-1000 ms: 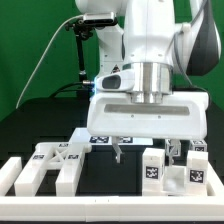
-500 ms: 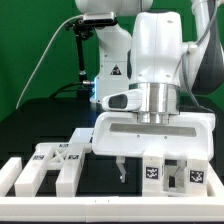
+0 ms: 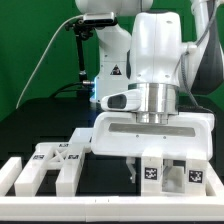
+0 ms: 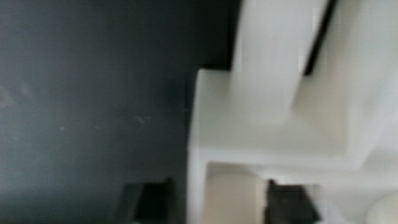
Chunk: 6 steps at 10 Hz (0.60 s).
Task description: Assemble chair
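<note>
Exterior and wrist views. My gripper sits low over the black tabletop, jaws close on either side of a white chair bar. I cannot tell whether they pinch it. In the exterior view, other chair parts lie at 7 o'clock and tagged chair blocks at 5 o'clock.

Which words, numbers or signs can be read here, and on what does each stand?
No word or number is readable.
Small dark sign on the glossy white robot arm: too small to read.
Black-and-white square tags on the matte white plastic chair parts: patterns only.
</note>
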Tool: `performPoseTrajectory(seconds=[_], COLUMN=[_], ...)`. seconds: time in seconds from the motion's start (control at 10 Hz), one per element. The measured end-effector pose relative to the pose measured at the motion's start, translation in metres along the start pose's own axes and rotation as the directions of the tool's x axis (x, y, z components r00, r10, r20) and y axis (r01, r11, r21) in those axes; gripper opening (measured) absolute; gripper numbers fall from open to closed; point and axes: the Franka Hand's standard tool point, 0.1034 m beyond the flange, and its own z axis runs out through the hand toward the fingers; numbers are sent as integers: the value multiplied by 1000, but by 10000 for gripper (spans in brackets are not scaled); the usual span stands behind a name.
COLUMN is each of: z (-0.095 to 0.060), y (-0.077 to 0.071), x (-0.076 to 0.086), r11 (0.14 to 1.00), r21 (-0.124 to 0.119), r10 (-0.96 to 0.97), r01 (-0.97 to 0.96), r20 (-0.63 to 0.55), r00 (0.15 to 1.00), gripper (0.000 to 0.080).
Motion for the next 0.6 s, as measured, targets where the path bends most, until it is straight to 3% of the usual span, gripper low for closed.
performPoseTrajectory(seconds=[0.1,0.2,0.6], z=[0,0,0], y=[0,1,1], x=[0,0,1], r11=[1000,1000,1000], r21=[0,-1,-1], r10=[0,1,1], r01=[0,-1,-1], r20=[0,-1,-1], r00=[1000,1000,1000], gripper=[115,32,32])
